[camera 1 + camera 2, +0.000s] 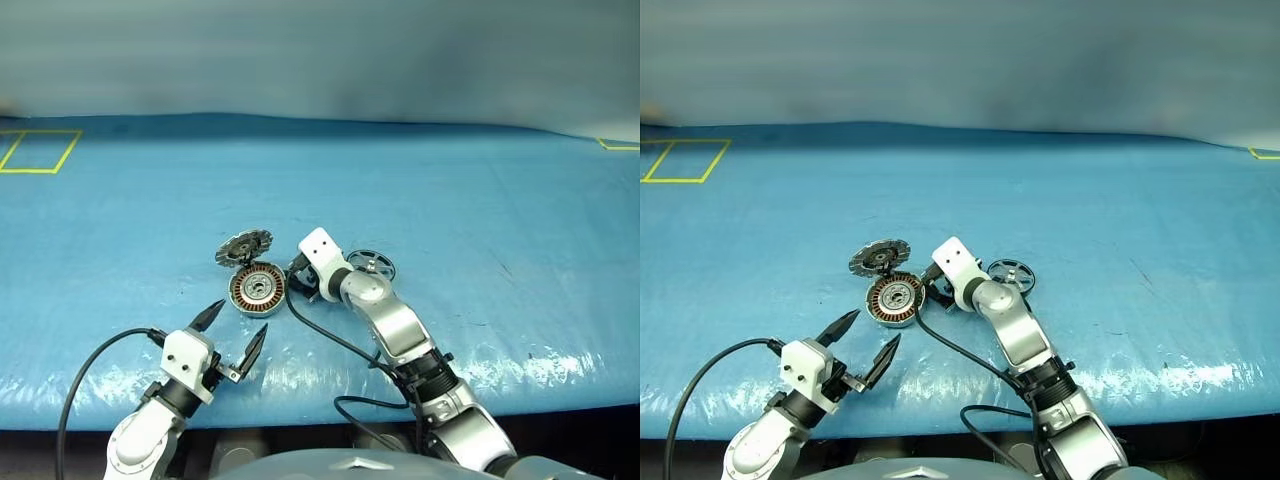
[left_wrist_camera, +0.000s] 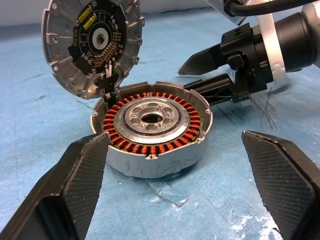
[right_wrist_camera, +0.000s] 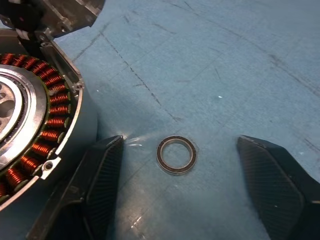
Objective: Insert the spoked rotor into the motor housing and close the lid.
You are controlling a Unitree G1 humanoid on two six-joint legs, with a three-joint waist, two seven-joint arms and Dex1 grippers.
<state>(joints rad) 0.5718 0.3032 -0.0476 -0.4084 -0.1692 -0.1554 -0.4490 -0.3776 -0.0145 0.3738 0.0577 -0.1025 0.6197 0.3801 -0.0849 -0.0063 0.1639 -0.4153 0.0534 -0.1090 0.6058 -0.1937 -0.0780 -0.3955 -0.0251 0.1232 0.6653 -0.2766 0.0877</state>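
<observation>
- The spoked rotor (image 1: 371,264) lies flat on the blue table (image 1: 480,200), just beyond the right arm, untouched; judged light, rigid and thin, best taken across the rim.
- The motor housing (image 1: 257,290) sits open, the lid (image 1: 244,246) tilted up at its far edge.
- The right pincer (image 3: 175,165) is spread around a small black ring (image 3: 176,155) beside the housing.
- The left pincer (image 1: 232,332) is spread, empty, near the housing.

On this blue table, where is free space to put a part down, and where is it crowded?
Free: the wide blue table beyond the lid and to the right of the spoked rotor. Crowded: around the motor housing, with the right pincer and small ring beside it and the left pincer just before it.
</observation>
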